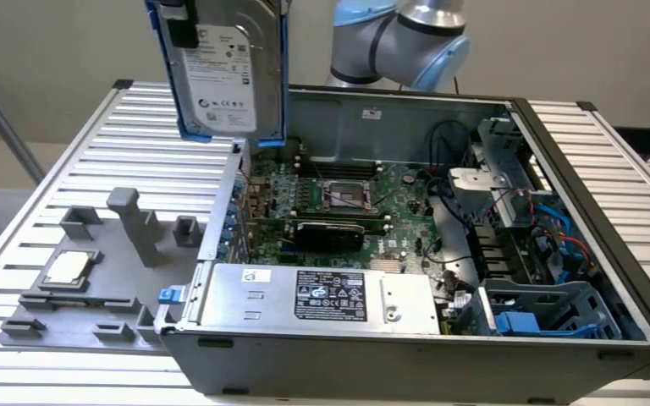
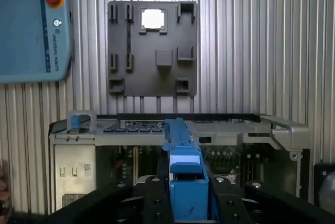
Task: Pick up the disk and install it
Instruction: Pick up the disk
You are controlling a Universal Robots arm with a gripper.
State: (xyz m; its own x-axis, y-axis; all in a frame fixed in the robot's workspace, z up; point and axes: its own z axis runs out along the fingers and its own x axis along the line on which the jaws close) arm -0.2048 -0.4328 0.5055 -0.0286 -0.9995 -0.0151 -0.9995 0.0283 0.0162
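Black fingers (image 2: 156,203) clamp the disk (image 1: 226,72) by its blue plastic rails, flat silver slab upright above the open computer case (image 1: 415,364).

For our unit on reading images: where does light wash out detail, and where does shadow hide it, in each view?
Exterior view: even light on the raised disk; the computer case is darkest around the cables at the exterior view's right. Wrist view: the small chip glares white; the case's inside lies dark.
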